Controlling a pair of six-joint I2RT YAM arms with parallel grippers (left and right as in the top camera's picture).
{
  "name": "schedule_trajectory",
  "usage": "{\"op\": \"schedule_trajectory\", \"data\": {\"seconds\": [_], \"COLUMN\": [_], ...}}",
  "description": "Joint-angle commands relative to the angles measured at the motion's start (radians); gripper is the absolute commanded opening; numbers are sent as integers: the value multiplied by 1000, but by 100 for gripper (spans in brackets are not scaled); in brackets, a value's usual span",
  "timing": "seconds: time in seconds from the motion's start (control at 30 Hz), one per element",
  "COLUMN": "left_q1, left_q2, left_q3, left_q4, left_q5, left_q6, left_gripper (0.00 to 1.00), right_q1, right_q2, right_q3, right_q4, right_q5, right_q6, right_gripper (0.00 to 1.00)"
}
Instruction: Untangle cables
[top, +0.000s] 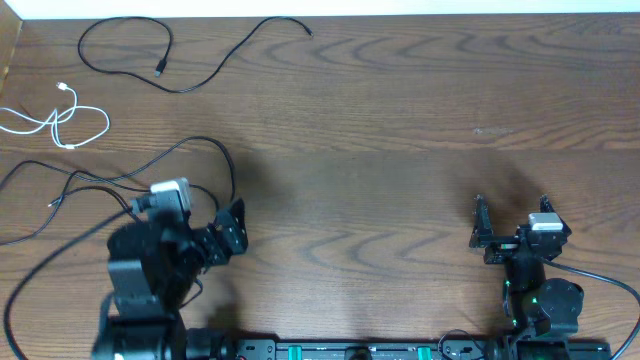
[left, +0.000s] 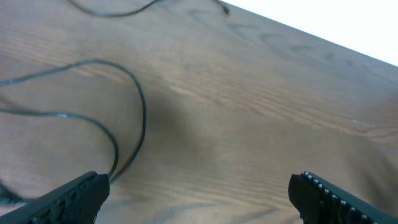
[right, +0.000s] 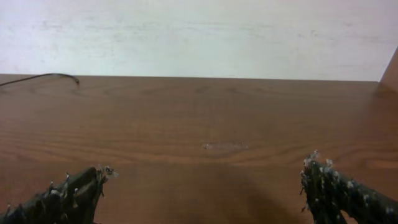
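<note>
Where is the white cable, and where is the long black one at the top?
white cable (top: 55, 120), overhead view, on its crossed loops
long black cable (top: 185, 90), overhead view, on its low bend

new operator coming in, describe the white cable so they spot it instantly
On the wooden table, look to the far left edge. There the white cable lies in small loops between the far black cable and the near black cable. It alone is white.
</note>
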Motion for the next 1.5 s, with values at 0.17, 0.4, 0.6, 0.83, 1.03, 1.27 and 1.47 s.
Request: {"op": "schedule_trajectory", "data": {"seconds": [0.17,0.4,0.6,0.83,1.03,1.27,1.47], "left_q1": [-43,-43,-43,-43,-43,-43,-43], "left_q2": [-263,-367,-412,-492,-511,-511,-511], "left_q3": [-166,-245,-330,-415,-471,-558,-652], "left_q4": [48,113,266,402,475,639,809], "left_q5": [74,88,91,91,121,132,132], "left_q6": [183,191,191,190,186,170,123], "left_gripper": [98,98,98,98,98,98,98], "right_q1": [6,6,6,6,6,6,6], "right_q2": [-9,-9,-9,-8,-8,-8,-8], "right_q3": [-3,-3,-3,-3,-3,-3,-3], "right_q4": [-3,-3,-3,-3,-3,-3,-3], "right_q5": [8,8,8,8,8,8,9], "right_q6": [-5,-5,-5,-5,-5,-5,-5], "right_gripper": [99,99,99,99,99,99,99]}}
